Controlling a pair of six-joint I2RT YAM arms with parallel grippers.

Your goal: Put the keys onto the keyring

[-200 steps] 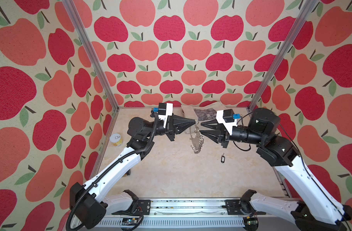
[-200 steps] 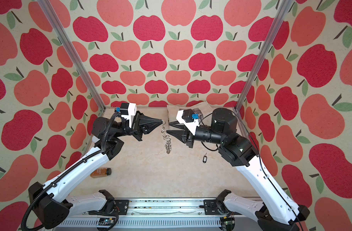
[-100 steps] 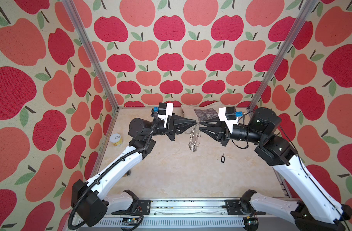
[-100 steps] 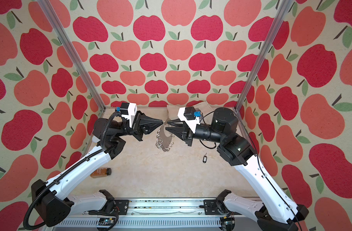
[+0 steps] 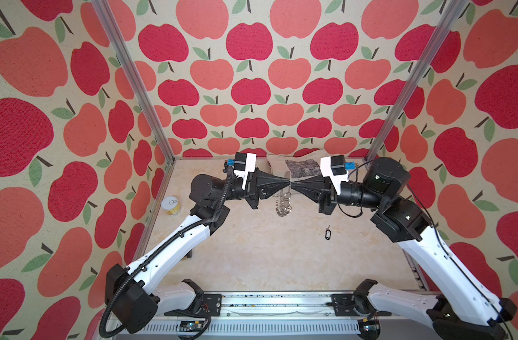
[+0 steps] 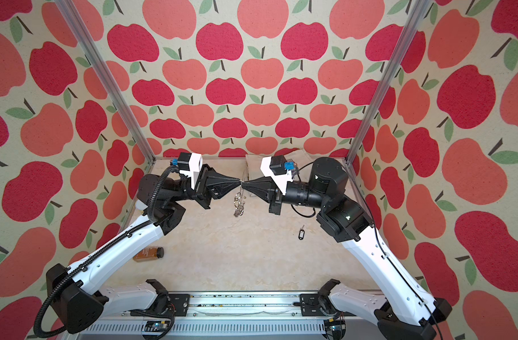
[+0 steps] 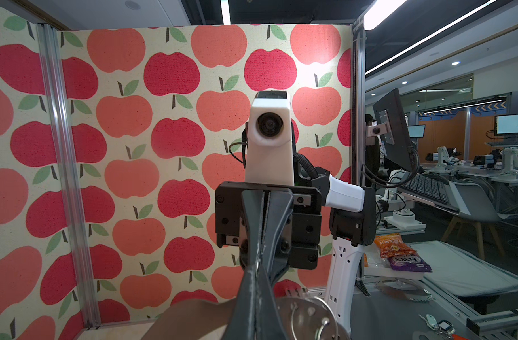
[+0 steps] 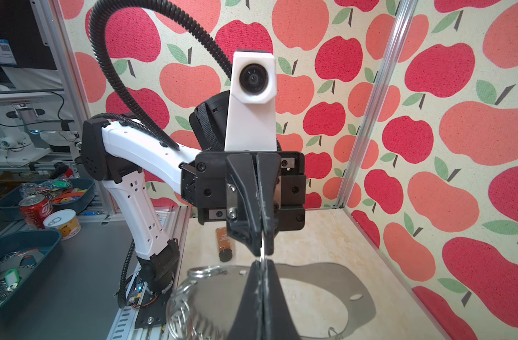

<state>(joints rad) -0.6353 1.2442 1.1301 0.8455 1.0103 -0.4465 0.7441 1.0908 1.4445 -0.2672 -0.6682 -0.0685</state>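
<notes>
The left pincer (image 5: 287, 182) and right pincer (image 5: 296, 185) are black. Between their tips the keyring (image 5: 282, 205) shows tan and grey, with silver rings. Near the right pincer the keys (image 5: 327, 234) are silver and black-framed. The walls (image 5: 251, 88) carry red and coral apples on cream.

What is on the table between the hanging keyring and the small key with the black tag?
Nothing: in both top views only bare table shows between the keyring and the keys.
</notes>
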